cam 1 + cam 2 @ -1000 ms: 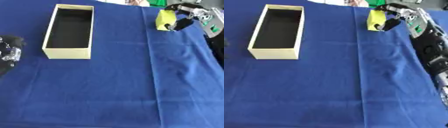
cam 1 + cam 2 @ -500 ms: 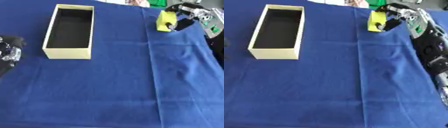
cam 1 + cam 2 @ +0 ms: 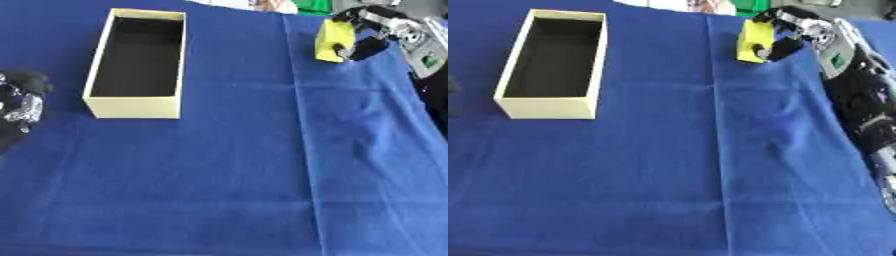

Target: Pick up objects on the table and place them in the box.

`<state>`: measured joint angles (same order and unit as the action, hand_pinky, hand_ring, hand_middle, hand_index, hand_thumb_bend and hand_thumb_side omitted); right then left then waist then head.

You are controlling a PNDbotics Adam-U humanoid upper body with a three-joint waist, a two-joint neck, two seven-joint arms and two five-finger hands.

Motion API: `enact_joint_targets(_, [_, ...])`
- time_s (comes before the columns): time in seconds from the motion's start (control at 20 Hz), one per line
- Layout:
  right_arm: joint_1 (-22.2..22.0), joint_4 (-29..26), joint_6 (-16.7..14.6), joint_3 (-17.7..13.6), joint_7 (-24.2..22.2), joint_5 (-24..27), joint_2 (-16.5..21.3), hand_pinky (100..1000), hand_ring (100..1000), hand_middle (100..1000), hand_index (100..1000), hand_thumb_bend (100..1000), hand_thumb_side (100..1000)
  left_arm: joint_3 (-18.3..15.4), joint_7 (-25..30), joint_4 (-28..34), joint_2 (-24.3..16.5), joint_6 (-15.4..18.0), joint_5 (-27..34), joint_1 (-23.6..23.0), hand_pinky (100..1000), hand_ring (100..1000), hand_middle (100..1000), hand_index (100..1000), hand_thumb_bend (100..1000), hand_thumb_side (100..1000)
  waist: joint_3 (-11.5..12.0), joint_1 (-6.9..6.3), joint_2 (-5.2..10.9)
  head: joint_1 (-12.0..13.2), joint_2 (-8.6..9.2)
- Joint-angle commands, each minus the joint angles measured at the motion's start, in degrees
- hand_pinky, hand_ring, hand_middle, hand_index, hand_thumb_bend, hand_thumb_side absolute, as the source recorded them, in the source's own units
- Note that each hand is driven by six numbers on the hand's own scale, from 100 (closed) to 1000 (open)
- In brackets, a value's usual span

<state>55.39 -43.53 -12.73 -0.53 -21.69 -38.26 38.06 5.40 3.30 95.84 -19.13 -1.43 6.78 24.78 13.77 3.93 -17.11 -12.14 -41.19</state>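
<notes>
since a second ago almost nothing moved: right hand [image 3: 785,37] still grasps one yellow block [image 3: 755,35] at the far right, well apart from one box [image 3: 140,61]; left hand [image 3: 19,102] is open at the left edge.

Right hand [image 3: 785,37] grips yellow block [image 3: 753,36], far from box [image 3: 508,80].

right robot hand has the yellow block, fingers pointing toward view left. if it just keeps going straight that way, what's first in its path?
Probably the box. The right robot hand, curled round the yellow block, points left across bare blue cloth at the far edge. The box lies left; the line may meet its right side. Depth is unclear.
</notes>
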Motion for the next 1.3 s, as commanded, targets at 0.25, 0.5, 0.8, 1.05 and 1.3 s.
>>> enact_joint_targets(0.25, [1.4, -6.8, -2.0, 1.2, -0.1, 2.1, 1.3, 835, 839, 467, 747, 100, 100, -0.3, -0.1, 1.4, -0.8, 0.1, 0.2, 0.7, 472, 700, 634, 631, 100, 250, -0.2, -0.14, 1.89, 0.0, 0.46])
enact_joint_targets(0.5, [2.5, -11.9, -3.7, 3.0, -1.6, 4.1, 0.1, 835, 840, 467, 748, 100, 100, -0.2, 0.0, 1.4, -0.7, 0.1, 0.2, 0.6, 472, 700, 634, 632, 100, 250, -0.2, 0.0, 2.28, -0.3, 0.47])
enact_joint_targets(0.8, [5.1, -17.7, -6.1, 6.3, -4.6, 5.4, -2.6, 839, 842, 470, 750, 100, 100, 0.0, 0.3, 1.4, -0.6, 0.1, 0.2, 0.6, 472, 701, 635, 632, 100, 250, 0.0, 0.15, 2.66, -0.9, 0.51])
enact_joint_targets(1.05, [7.8, -20.7, -7.8, 8.9, -7.0, 6.3, -6.4, 840, 842, 472, 755, 100, 100, 0.4, 0.8, 1.3, -0.3, 0.1, 0.2, 0.7, 472, 701, 635, 633, 100, 250, 0.5, 0.2, 2.82, -1.6, 0.49])
enact_joint_targets(1.3, [9.8, -21.7, -8.8, 11.1, -9.3, 6.9, -11.2, 839, 841, 473, 759, 100, 100, 0.9, 1.3, 1.2, 0.2, 0.0, 0.2, 0.8, 472, 702, 636, 634, 100, 250, 1.5, 0.23, 2.9, -2.7, 0.48])
